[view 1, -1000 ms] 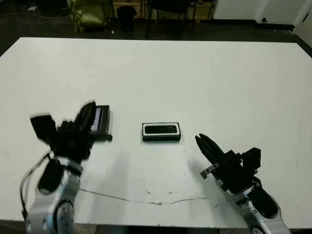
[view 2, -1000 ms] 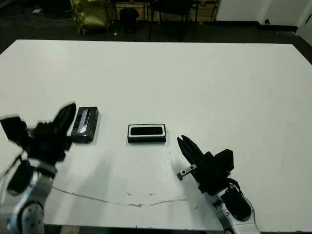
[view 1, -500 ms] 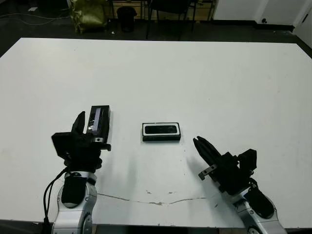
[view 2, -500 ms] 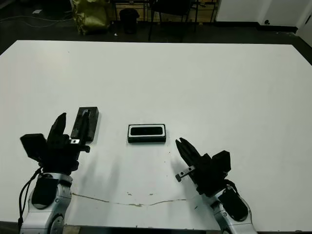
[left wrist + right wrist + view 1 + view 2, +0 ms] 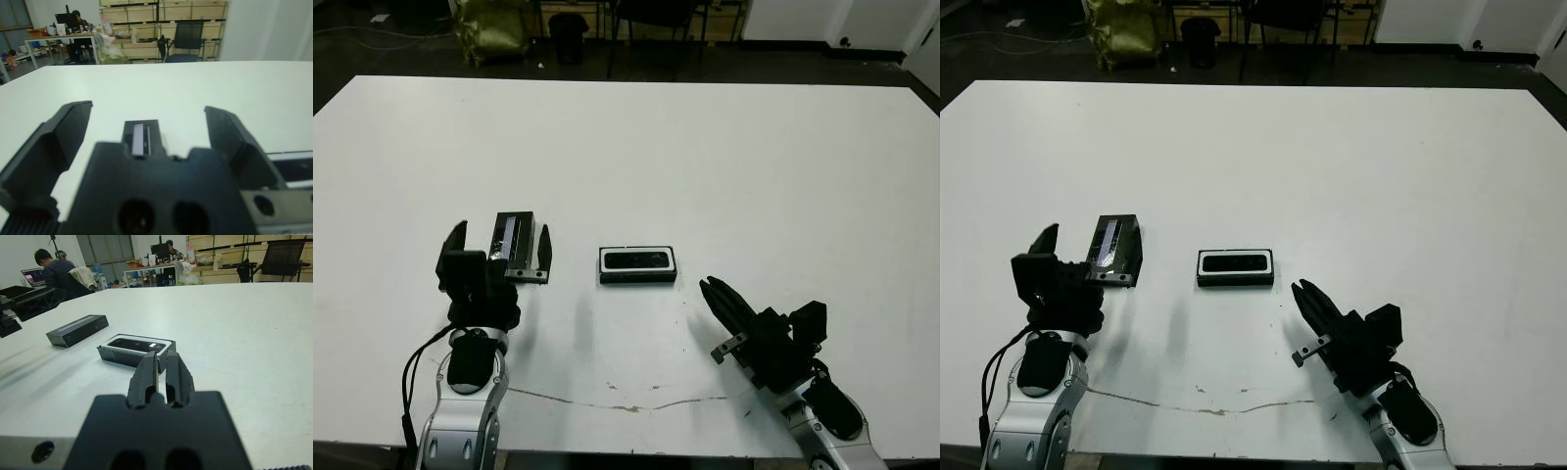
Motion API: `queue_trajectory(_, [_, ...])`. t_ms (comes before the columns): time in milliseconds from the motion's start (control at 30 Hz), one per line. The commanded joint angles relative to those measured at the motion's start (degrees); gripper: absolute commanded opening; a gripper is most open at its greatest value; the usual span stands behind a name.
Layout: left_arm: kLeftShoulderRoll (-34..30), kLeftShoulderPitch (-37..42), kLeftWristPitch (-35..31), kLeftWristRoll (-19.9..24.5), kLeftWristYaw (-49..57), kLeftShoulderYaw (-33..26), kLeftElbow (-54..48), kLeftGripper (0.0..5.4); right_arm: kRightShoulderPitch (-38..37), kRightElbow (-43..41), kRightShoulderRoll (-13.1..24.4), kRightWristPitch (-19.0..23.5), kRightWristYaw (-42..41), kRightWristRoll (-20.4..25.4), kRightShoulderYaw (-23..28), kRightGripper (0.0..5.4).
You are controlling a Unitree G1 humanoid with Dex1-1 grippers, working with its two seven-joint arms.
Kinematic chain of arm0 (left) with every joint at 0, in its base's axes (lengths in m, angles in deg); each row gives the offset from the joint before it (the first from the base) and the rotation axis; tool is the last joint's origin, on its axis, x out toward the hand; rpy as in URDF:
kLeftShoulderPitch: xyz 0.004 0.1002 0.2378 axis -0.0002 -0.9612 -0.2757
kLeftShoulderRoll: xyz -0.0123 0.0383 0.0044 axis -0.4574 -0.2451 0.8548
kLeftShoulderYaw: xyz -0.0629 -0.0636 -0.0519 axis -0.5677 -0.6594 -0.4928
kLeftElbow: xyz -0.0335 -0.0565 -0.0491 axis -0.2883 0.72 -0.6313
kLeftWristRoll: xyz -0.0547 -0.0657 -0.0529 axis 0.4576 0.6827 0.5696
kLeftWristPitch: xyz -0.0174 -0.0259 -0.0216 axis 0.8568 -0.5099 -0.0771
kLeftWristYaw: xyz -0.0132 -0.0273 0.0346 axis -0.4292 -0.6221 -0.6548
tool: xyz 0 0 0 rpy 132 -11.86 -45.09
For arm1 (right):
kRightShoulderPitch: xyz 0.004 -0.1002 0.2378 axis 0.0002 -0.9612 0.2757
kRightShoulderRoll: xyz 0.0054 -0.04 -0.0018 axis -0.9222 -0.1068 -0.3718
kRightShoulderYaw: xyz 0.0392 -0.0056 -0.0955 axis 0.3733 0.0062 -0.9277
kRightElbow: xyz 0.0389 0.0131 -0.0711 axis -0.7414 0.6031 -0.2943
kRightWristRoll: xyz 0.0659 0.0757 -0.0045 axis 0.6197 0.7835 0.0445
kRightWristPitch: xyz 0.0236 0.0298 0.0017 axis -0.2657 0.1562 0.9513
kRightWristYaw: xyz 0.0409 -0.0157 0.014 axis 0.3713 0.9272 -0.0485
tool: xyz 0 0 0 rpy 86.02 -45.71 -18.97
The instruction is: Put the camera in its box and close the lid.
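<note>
Straddling the lid (image 5: 512, 242) — left fingers (image 5: 544, 253) spread wide.

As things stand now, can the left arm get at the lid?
Probably yes. The left gripper is open, one of its fingers on each side of the lid, which lies flat on the table just ahead of it. Nothing stands between them.
</note>
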Motion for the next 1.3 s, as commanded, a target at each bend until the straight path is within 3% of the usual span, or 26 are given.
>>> queue_trajectory(33, [-1.2, 2.0, -3.9, 0.3, 0.4, -1.6, 1.2, 5.39, -0.6, 0.1, 0.6, 1.4, 0.0, 0.3, 0.1, 0.0])
queue_trajectory(167, [-2.8, 5.2, -12.8, 0.5, -0.4, -2.8, -1.0, 5.39, -0.5, 0.2, 0.4, 0.9, -0.2, 0.2, -0.3, 0.0])
queue_trajectory(400, [-1.8, 9.7, -22.4, 11.7, -3.7, -8.5, -1.2, 5.39, -0.5, -1.2, 0.8, 3.2, 0.6, 0.3, -0.5, 0.0])
queue_trajectory(500, [-2.2, 10.5, -24.3, 14.6, -4.3, -9.5, -0.8, 5.39, -0.3, -0.4, 0.8, 2.5, -0.4, 1.1, -0.1, 0.0])
queue_trajectory(833, [-4.5, 10.2, -26.2, 18.2, -7.2, -8.2, -1.0, 5.39, 0.3, 0.3, 1.2, 1.6, -0.9, 0.3, -0.1, 0.0])
queue_trajectory(933, [-4.5, 10.1, -26.6, 18.6, -7.1, -7.8, -1.0, 5.39, 0.2, -0.1, 1.2, 2.3, -0.9, 0.7, 0.0, 0.0])
queue_trajectory(1167, [-8.3, 10.4, -28.1, 9.0, -2.7, -1.1, -0.9, 5.39, -0.1, -1.1, 1.2, 3.0, -0.6, 0.6, 0.0, 0.0])
queue_trajectory(1300, [-7.4, 11.6, -31.5, 8.4, -1.5, -1.2, -0.4, 5.39, -0.4, -1.9, 1.2, 4.5, 0.8, -0.1, -0.2, 0.0])
